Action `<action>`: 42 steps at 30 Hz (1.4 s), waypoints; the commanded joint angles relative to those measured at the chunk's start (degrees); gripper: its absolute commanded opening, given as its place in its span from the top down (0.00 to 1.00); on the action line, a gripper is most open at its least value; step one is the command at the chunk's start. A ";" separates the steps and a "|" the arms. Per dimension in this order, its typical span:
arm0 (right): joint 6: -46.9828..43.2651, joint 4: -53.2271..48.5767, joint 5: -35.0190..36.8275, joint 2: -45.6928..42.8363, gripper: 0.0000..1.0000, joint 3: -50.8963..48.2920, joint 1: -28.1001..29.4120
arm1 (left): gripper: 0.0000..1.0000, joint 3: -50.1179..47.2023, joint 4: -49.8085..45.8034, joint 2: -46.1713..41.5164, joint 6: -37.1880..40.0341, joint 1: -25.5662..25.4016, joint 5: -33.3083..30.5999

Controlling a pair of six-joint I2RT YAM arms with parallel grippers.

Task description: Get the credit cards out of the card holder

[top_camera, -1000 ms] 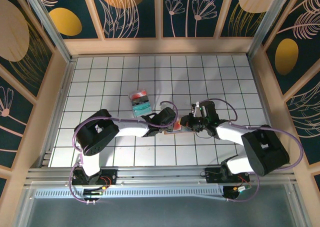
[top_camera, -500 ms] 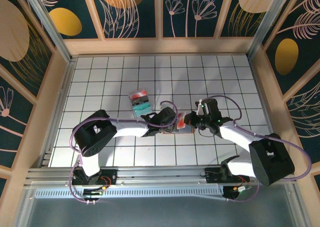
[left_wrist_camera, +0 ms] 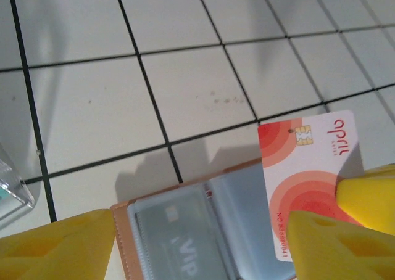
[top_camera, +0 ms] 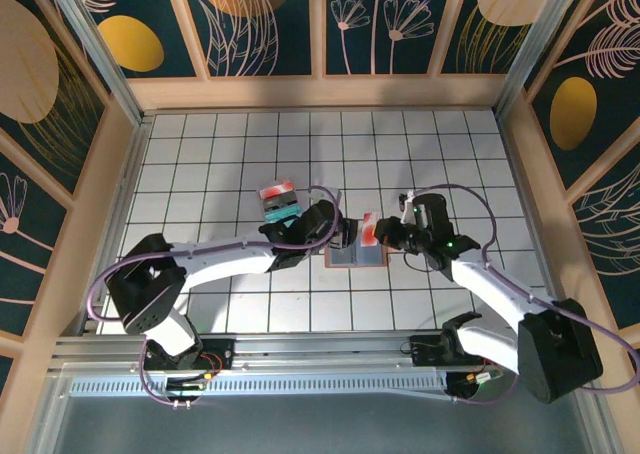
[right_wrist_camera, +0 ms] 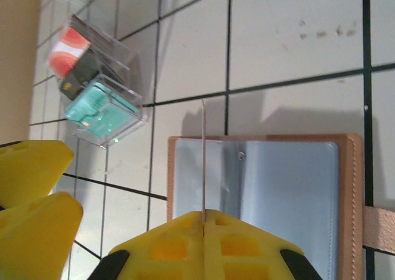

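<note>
The card holder (top_camera: 356,255) lies open on the tiled table, blue-grey sleeves inside a tan border. A grey card marked VIP (left_wrist_camera: 179,230) sits in one sleeve. My right gripper (top_camera: 380,235) is shut on a red-and-white credit card (top_camera: 369,229), held clear of the sleeves above the holder's far edge. In the right wrist view that card (right_wrist_camera: 203,163) is edge-on between the closed fingers (right_wrist_camera: 179,243). My left gripper (top_camera: 343,237) hovers open over the holder's left half, its yellow fingers (left_wrist_camera: 55,246) wide apart and nothing between them. The red card (left_wrist_camera: 302,175) stands beside its right finger.
A small clear box (top_camera: 280,203) with red and teal contents stands just left of and beyond the holder, also close by in the right wrist view (right_wrist_camera: 99,86). Wooden walls enclose the tiled table (top_camera: 200,154). The two grippers are very near each other.
My left gripper has opened and let go of the holder. The right gripper has drawn the red card out of the holder and back to the right. The holder now lies flat and open.
</note>
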 commanded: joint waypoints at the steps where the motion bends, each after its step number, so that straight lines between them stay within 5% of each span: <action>1: -0.78 5.10 -0.30 -3.92 1.00 -0.41 -0.53 | 0.24 -2.63 5.58 -3.76 -1.56 1.13 2.17; 11: 0.83 20.26 -8.59 -10.09 1.00 -3.06 -0.66 | 0.22 -12.01 22.19 -14.64 -2.97 7.57 13.74; 18: 3.80 30.34 -16.27 -10.97 1.00 -4.40 -0.75 | 0.35 -10.96 26.82 -15.99 0.03 8.68 23.41; 32: 6.81 38.62 -22.06 -12.65 1.00 -5.58 -0.44 | 0.57 -9.44 32.94 -14.48 0.32 8.95 32.54; 42: 7.09 39.89 -22.08 -12.30 1.00 -5.99 -0.09 | 0.89 -9.01 34.45 -13.46 0.52 9.00 36.57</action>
